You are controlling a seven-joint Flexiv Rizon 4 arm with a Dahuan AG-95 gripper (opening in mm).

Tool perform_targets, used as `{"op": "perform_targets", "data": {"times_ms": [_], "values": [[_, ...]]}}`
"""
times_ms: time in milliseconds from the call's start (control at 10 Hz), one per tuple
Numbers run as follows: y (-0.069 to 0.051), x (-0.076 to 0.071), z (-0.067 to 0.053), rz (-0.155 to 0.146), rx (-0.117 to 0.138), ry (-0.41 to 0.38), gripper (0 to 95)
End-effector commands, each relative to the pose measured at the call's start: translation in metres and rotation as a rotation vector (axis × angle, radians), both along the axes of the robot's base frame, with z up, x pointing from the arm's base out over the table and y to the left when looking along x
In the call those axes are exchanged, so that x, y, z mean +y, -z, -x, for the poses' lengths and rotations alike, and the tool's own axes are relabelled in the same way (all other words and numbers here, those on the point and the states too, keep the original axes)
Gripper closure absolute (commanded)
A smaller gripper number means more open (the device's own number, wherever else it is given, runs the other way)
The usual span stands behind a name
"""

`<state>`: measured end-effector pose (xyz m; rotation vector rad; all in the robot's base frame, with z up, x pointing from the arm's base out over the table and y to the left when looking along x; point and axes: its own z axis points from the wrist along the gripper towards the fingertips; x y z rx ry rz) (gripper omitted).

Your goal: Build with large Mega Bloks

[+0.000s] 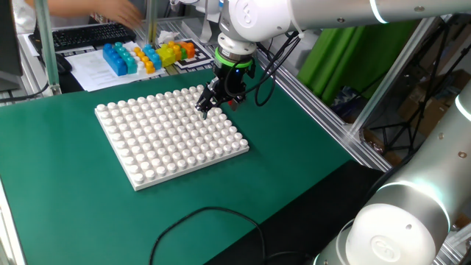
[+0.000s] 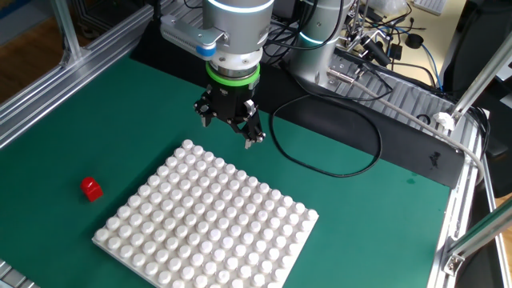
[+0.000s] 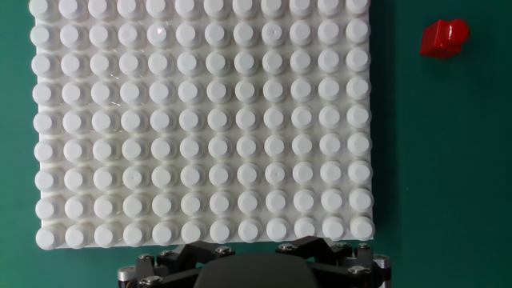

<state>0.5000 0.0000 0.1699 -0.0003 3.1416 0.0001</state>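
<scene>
Since nothing was picked up yet: risks were all ahead.
Gripper [image 2: 230, 128]: empty, fingers wide apart, hovering over white studded baseplate [image 2: 210, 224] edge.
Red brick [image 2: 91, 189]: alone on mat, well off baseplate.
Risk: tiny brick could tip or squirt away from an off-centre pinch.

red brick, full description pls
The red brick is small, chunky, glossy plastic, seemingly one stud wide. It lies alone on the green mat, apparently tipped over, just off one corner of the white baseplate and not touching it. Nothing holds it; the gripper hovers over the baseplate's far edge.
</scene>
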Motion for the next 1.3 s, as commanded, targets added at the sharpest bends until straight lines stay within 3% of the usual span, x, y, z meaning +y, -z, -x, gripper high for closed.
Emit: {"op": "perform_targets", "data": {"times_ms": [100,300,400,600,800,1000,1200,1300], "values": [[0.000,0.000,0.000,-0.027,-0.033,0.354,95.0],[0.005,0.006,0.012,-0.035,-0.020,0.351,95.0],[0.012,0.008,0.027,-0.030,-0.021,0.317,95.0],[0.016,0.015,0.037,-0.036,0.009,0.242,95.0],[0.018,0.022,0.048,-0.042,0.006,0.231,95.0],[0.014,0.041,0.073,-0.034,-0.005,0.235,95.0],[0.019,0.055,0.084,-0.029,-0.021,0.246,95.0],[0.024,0.064,0.096,-0.032,-0.019,0.239,95.0]]}}
